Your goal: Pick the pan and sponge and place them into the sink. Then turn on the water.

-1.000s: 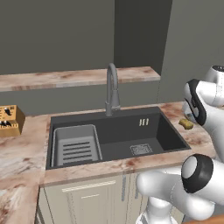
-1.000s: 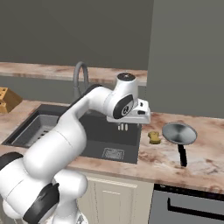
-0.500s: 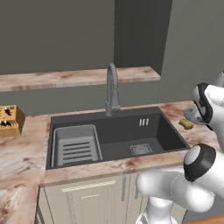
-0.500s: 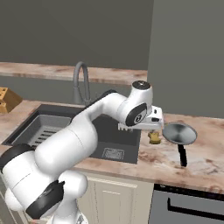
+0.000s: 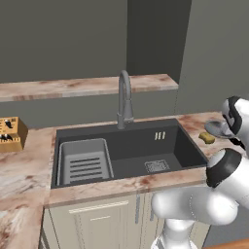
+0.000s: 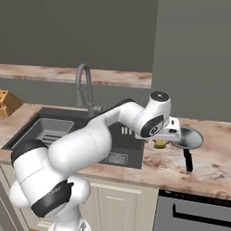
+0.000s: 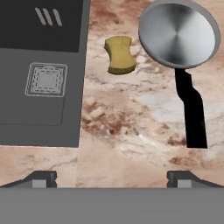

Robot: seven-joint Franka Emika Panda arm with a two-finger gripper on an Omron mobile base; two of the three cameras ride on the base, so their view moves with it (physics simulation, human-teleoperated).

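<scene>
Claw (image 7: 112, 177) spread wide, holding nothing, poised above the marbled surface (image 7: 131, 127) right of the sink (image 7: 41, 74); pan (image 7: 179, 34) lies on the surface, black handle pointing toward the claw; sponge (image 7: 119, 54) rests just beside the pan, between it and the sink edge; both outside the basin.

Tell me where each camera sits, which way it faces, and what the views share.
Left base view: behind the arm's left, looking down over the sink; white arm at lower right.
Right base view: behind its right; arm from lower left reaches the pan.
Hand view: on the hand, looking down at the counter; open gripper at bottom.
All three share the sponge.
</scene>
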